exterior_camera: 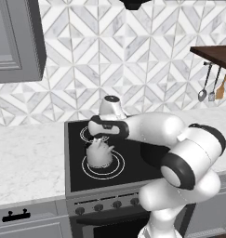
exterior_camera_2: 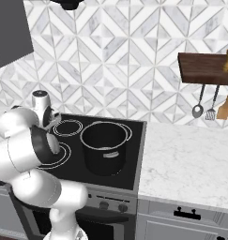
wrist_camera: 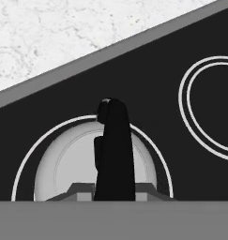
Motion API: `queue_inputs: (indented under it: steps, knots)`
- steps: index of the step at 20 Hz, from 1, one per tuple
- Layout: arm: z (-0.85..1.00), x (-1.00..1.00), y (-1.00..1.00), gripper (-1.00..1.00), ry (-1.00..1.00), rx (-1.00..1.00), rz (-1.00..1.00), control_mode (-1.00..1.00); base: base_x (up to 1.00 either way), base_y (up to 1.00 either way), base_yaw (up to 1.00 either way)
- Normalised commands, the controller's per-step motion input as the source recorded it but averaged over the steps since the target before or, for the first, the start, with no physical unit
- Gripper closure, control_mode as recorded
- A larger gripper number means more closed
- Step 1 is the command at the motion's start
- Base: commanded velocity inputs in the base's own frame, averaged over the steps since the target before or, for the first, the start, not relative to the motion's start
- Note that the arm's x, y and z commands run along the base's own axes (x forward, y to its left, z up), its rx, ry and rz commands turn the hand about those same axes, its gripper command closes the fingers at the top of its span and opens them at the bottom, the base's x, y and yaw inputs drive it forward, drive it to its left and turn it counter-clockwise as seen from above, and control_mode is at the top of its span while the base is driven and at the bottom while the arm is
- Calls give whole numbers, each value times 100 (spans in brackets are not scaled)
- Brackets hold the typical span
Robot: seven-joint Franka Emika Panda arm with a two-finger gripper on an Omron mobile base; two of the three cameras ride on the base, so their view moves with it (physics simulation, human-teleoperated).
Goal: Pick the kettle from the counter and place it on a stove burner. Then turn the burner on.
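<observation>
From the left base view, you have the kettle (exterior_camera: 99,155) sitting inside the large front burner (exterior_camera: 103,164) on the black stove (exterior_camera: 133,153), with the hand (exterior_camera: 101,139) right above it at the handle. Lift away crooked and a finger could catch the handle and drag the kettle off the rings.

From the right base view, your own arm covers the kettle; the big black pot (exterior_camera_2: 105,146) stands just beside that burner (exterior_camera_2: 59,154), so a wide swing of the elbow might knock it. The pale countertop (exterior_camera_2: 190,159) lies to the right.

In the hand view the kettle (wrist_camera: 59,164) looks centred within the ring (wrist_camera: 21,173), upright, its dark handle (wrist_camera: 114,150) running up the picture. The spout is hidden, so which way it points I can't say. Whether the hand grips the handle or has let go, I cannot tell; probably it is close around it.
</observation>
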Motion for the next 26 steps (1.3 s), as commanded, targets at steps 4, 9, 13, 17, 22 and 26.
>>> queue_inputs:
  steps: [4, 9, 13, 17, 22, 26]
  knots:
    - [0, 0, 0, 100, 0, 0, 0, -100, 0, 0, 0]
    - [0, 0, 0, 100, 0, -1, 0, -100, 0, 0, 0]
    - [0, 0, 0, -100, 0, 0, 0, -100, 0, 0, 0]
    - [4, -3, 0, -100, 0, 0, 0, -100, 0, 0, 0]
    - [21, -1, 0, -100, 0, 0, -5, -100, 0, 0, 0]
    - [65, -37, 13, -100, -2, 0, -2, -100, 0, 0, 0]
